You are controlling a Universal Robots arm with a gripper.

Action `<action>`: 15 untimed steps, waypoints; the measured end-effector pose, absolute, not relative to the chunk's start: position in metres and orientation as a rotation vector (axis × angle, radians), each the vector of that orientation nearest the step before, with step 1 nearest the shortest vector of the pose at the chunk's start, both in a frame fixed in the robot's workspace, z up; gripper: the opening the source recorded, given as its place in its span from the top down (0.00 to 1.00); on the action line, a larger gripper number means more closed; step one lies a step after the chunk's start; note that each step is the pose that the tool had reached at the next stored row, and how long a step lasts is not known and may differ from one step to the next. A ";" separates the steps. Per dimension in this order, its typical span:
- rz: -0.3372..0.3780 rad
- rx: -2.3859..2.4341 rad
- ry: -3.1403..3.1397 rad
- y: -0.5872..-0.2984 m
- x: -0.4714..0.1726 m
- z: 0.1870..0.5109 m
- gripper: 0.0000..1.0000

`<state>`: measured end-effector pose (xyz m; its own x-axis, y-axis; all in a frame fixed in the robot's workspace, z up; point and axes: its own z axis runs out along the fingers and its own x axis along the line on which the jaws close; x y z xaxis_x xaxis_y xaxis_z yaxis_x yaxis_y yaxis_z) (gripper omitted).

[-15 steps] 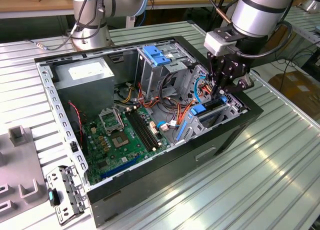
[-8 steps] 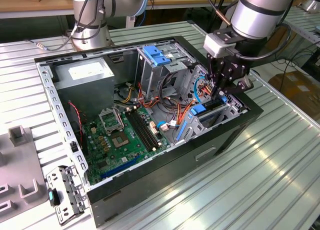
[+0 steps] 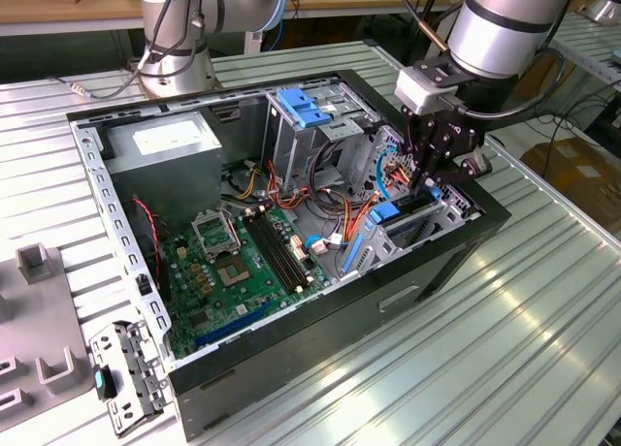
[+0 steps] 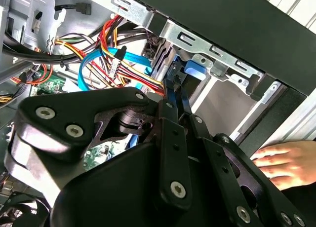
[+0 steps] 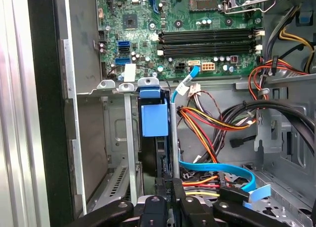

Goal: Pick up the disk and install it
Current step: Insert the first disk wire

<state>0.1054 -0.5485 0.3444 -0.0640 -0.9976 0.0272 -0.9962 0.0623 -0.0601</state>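
One hand (image 3: 439,179) hangs inside the case (image 3: 291,388) at its front corner, clenched on the disk (image 5: 154,119) standing edgewise in its bay. Judging by this, keep the disk square to the slot and press straight.

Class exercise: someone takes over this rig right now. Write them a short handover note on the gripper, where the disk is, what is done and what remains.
Gripper: down inside the open computer case, at the drive bay near its front wall, fingers closed on the edge of the disk.
Disk: upright on edge, partly slid into the bay, its blue bracket at the far end in the first wrist view.
Done: disk picked up and brought to its slot.
Left: whether it is fully seated cannot be told; gripper not yet released.
Caution: a person's hand rests against the outside of the case in the second wrist view.
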 end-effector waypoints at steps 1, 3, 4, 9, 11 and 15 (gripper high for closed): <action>-0.098 -2.134 2.274 -0.549 0.105 0.344 0.83; -0.098 -2.135 2.274 -0.549 0.105 0.344 0.83; -0.098 -2.135 2.274 -0.549 0.105 0.343 0.83; -0.098 -2.135 2.274 -0.549 0.105 0.340 0.83; -0.097 -2.134 2.274 -0.549 0.105 0.340 0.82; -0.098 -2.135 2.274 -0.549 0.105 0.350 0.75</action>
